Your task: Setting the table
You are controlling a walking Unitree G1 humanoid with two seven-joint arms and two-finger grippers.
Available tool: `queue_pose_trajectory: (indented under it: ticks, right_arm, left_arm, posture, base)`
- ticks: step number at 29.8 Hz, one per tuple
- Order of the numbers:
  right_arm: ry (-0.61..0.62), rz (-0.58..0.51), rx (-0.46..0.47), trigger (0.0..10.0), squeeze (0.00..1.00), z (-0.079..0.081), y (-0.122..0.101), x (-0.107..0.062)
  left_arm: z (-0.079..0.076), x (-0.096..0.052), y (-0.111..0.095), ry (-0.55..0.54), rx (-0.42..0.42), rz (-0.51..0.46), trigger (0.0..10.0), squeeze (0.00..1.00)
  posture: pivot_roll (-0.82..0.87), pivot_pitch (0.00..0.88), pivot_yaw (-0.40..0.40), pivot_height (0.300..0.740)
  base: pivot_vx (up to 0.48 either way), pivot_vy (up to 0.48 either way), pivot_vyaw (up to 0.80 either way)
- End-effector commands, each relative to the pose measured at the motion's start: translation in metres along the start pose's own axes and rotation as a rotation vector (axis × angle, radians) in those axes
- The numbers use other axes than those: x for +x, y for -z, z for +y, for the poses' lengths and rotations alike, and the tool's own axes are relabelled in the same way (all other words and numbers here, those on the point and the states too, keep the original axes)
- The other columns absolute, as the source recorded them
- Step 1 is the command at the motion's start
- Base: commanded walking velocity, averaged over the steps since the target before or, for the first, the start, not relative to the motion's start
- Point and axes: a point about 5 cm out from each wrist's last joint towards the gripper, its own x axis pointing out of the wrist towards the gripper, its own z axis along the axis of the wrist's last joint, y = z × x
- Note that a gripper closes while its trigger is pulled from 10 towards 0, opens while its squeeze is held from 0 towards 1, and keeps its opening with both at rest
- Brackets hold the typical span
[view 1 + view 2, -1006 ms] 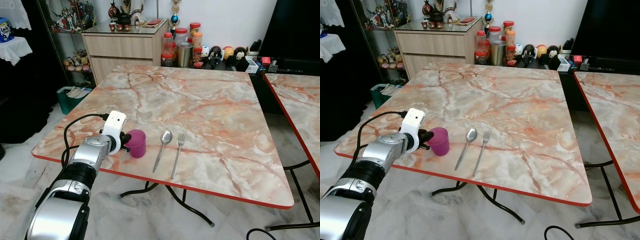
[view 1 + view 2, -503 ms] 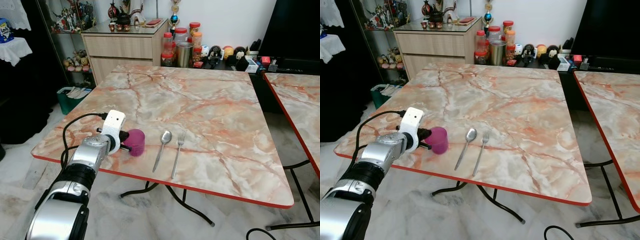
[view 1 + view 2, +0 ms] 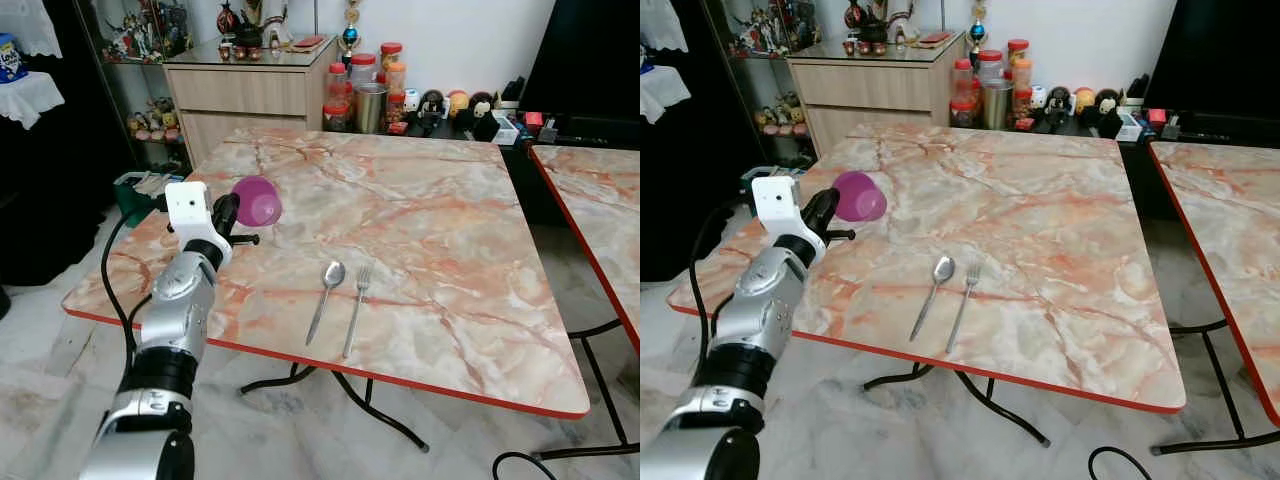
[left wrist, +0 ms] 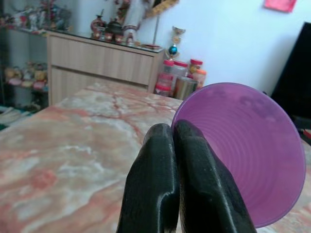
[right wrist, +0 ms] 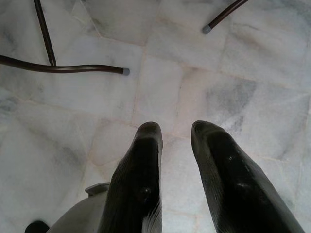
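Partly hidden behind the left gripper [image 4: 172, 145], the round purple plastic cup [image 3: 257, 200] is clamped by its rim, tipped sideways above the glossy marble-patterned desk [image 3: 420, 230]. Metal spoon [image 3: 325, 297] and fork [image 3: 355, 308] lie beside each other. Right gripper [image 5: 176, 133] hangs released.

Worktop [image 3: 420, 220] broadly bare across middle and right, spoon [image 3: 324, 297] and fork [image 3: 354, 308] lying side by side near front edge, jars [image 3: 365, 85] crowding beyond far edge

You see the purple cup [image 3: 257, 201] tipped on its side, lifted above the marble table [image 3: 420, 210]. The spoon [image 3: 326, 297] and fork [image 3: 356, 308] lie side by side near the front edge.
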Motion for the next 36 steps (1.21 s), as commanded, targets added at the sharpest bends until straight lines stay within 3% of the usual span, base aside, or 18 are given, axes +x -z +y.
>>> queue_pose_trajectory:
  ticks: [1, 10, 27, 31, 34, 35, 36]
  right_arm:
    - [0.007, 0.001, 0.015, 10.0, 0.0, -0.001, -0.002, 0.001]
    - [0.045, 0.064, 0.062, 10.0, 0.0, -0.008, 0.009, -0.002]
    - [0.045, 0.033, 0.052, 10.0, 0.0, -0.009, 0.004, -0.001]
    - [0.021, 0.001, 0.014, 10.0, 0.0, -0.006, -0.002, 0.001]
    - [-0.008, 0.007, -0.159, 10.0, 0.0, -0.003, -0.003, 0.001]
    - [-0.039, 0.012, -0.272, 10.0, 0.0, 0.0, -0.003, 0.001]
    - [-0.057, 0.011, -0.327, 10.0, 0.0, 0.001, -0.003, 0.001]
  left_arm:
    - [0.002, 0.0, -0.013, -0.027, -0.009, -0.085, 10.0, 0.0]
    - [0.008, 0.003, -0.025, -0.059, 0.002, -0.153, 10.0, 0.0]
    - [0.008, 0.003, -0.028, -0.07, -0.001, -0.181, 10.0, 0.0]
    - [0.013, 0.0, -0.029, -0.081, 0.01, -0.185, 10.0, 0.0]
    - [0.017, -0.004, -0.028, -0.091, 0.02, -0.183, 10.0, 0.0]
    - [0.018, -0.005, -0.028, -0.094, 0.022, -0.182, 10.0, 0.0]
    - [0.018, -0.005, -0.028, -0.095, 0.023, -0.182, 10.0, 0.0]
  posture:
    - [0.0, 0.0, -0.018, 0.74]
    - [0.0, 0.0, -0.021, 0.74]
    - [0.0, 0.0, -0.022, 0.74]
    - [0.0, 0.0, -0.027, 0.74]
    - [0.0, 0.0, -0.03, 0.74]
    - [0.0, 0.0, -0.032, 0.74]
    - [0.0, 0.0, -0.032, 0.74]
  base:
    - [0.0, -0.33, 0.0]
    - [0.0, -0.467, -0.26]
    - [0.0, -0.467, -0.09]
    - [0.0, -0.456, 0.25]
    - [0.0, -0.454, 0.8]
    - [0.0, -0.45, 0.0]
    - [0.0, -0.45, 0.0]
